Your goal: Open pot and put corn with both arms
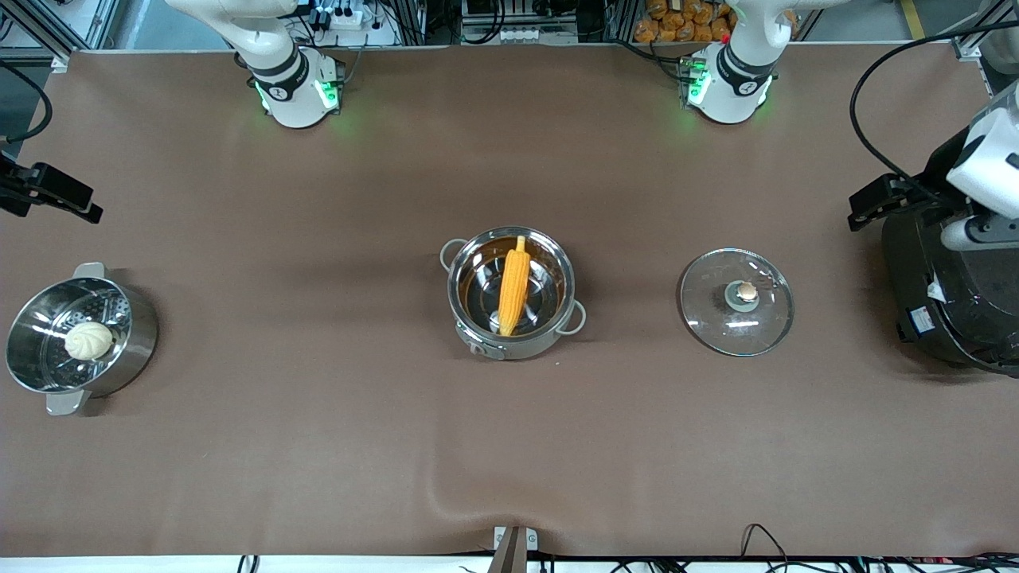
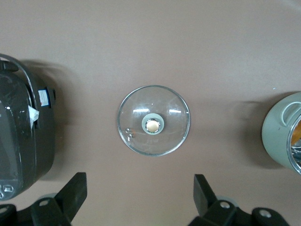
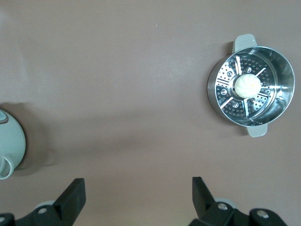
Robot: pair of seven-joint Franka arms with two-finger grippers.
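The steel pot (image 1: 517, 344) stands open at the middle of the table with the yellow-orange corn (image 1: 514, 291) lying slantwise inside it. Its glass lid (image 1: 736, 301) lies flat on the table beside it, toward the left arm's end, knob up. My left gripper (image 1: 858, 215) is open and empty over the table next to the rice cooker; in the left wrist view its fingers (image 2: 75, 188) stand wide apart, with the lid (image 2: 153, 120) and the pot's edge (image 2: 282, 136) in sight. My right gripper (image 1: 89, 211) is open and empty over bare table at the right arm's end. The right wrist view shows the pot's edge (image 3: 9, 146).
A steel steamer pot (image 1: 48, 374) with a white bun (image 1: 88, 341) in it stands at the right arm's end, also in the right wrist view (image 3: 277, 101). A big black rice cooker (image 1: 947, 278) stands at the left arm's end, also in the left wrist view (image 2: 21, 136).
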